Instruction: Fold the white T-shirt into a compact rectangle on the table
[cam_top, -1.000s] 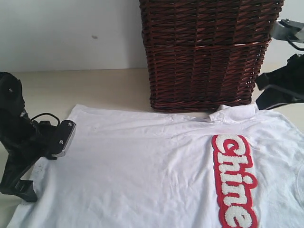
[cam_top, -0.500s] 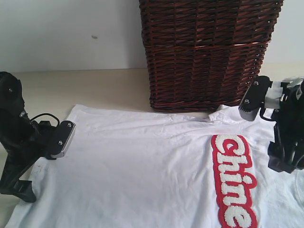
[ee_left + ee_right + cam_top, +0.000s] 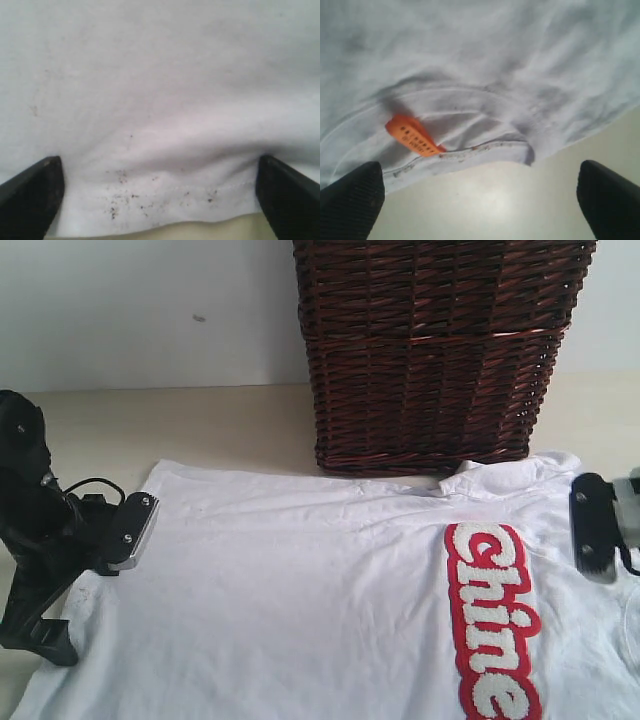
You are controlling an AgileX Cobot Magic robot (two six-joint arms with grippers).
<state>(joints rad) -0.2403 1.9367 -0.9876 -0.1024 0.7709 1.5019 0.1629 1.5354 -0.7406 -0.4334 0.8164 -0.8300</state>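
The white T-shirt (image 3: 300,600) lies spread flat on the table (image 3: 230,425), its red-outlined fuzzy lettering (image 3: 492,620) face up on the right. My left gripper (image 3: 88,583) stands open over the shirt's left edge; in the left wrist view its fingers (image 3: 31,194) straddle the speckled hem (image 3: 160,195). My right gripper (image 3: 480,200) is open at the shirt's right side, only part of its body showing in the exterior view. Its wrist view shows the collar (image 3: 470,152) with an orange tag (image 3: 412,135) and bare table between the jaws.
A tall dark wicker basket (image 3: 435,350) stands on the table right behind the shirt's side. A pale wall (image 3: 150,310) closes the back. Bare table shows at the far left (image 3: 120,430) and far right (image 3: 600,410).
My right arm has swung down from beside the basket's upper right to low over the shirt's right edge. The left arm and the shirt have stayed put.
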